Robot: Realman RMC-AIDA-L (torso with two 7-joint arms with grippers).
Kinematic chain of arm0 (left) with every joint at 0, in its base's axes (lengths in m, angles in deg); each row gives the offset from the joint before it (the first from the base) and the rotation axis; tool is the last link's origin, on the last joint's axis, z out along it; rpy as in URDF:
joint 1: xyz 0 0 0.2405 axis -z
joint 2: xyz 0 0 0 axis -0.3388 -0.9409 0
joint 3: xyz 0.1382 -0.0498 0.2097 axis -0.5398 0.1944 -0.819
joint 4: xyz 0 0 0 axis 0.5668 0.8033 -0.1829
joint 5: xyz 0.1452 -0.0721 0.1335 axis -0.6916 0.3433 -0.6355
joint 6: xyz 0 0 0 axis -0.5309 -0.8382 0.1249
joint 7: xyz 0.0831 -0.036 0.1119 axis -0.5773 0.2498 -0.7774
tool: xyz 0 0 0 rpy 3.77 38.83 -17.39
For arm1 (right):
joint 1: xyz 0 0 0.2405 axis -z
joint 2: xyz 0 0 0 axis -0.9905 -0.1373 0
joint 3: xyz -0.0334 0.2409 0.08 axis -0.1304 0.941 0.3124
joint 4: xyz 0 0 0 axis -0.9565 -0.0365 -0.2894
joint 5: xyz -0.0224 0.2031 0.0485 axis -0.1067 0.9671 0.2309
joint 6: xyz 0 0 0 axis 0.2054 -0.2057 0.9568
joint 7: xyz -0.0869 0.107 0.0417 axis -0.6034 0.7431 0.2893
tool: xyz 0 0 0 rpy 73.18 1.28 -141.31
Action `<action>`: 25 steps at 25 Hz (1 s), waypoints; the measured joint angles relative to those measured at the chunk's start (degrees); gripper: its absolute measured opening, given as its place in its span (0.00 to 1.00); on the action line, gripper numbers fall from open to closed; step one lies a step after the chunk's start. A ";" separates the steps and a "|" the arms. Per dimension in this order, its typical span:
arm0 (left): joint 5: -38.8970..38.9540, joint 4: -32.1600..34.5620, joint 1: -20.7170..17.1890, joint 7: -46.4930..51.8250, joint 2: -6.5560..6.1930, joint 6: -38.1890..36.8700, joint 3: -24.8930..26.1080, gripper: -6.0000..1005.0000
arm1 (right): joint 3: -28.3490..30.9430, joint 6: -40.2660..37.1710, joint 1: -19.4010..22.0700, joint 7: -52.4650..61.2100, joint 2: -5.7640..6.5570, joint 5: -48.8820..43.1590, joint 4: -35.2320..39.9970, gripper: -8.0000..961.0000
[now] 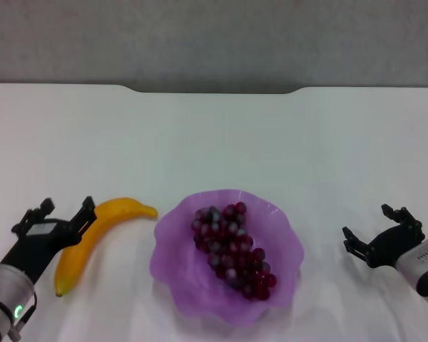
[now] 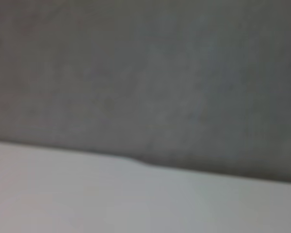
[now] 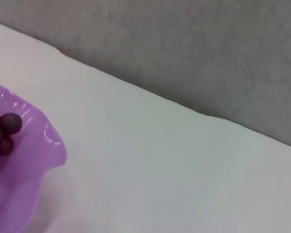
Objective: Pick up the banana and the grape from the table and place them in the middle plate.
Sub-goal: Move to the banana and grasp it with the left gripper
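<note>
Left gripper (image 1: 63, 214) wide open, empty, raised over the table (image 1: 221, 135) at near left; one fingertip overlaps the banana's upper middle, contact unclear. Banana (image 1: 93, 239) lies on the table just left of the middle plate (image 1: 172, 249), not touching it, dark tip toward the near edge. Right gripper (image 1: 376, 229) open, empty, right of the plate, apart from it. Grape bunch (image 1: 232, 249) lies inside the plate, diagonal across its centre. No readable writing.

No text, label, brand, number or sign could be read anywhere in the three views.
</note>
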 joint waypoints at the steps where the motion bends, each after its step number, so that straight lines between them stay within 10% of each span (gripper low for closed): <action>1: -2.15 -2.22 -0.59 0.95 -1.03 0.35 0.38 0.82 | 0.00 0.07 0.00 0.00 -0.01 0.01 0.06 0.93; 5: -8.94 -9.62 -1.91 2.11 -4.20 5.38 2.82 0.82 | 0.02 0.10 0.03 0.13 -0.05 0.03 0.04 0.93; 12: -24.49 -24.91 -4.62 0.50 -5.32 28.96 13.66 0.82 | 0.04 0.15 0.14 0.21 0.01 0.04 0.06 0.93; 19: -25.62 -39.05 -6.71 -22.09 1.75 60.72 29.33 0.82 | -0.18 0.15 0.01 0.24 0.00 0.03 0.15 0.93; 25: -16.09 -40.24 -3.95 -33.56 2.29 72.16 33.97 0.83 | -0.39 0.14 -0.31 0.36 -0.05 0.03 0.02 0.93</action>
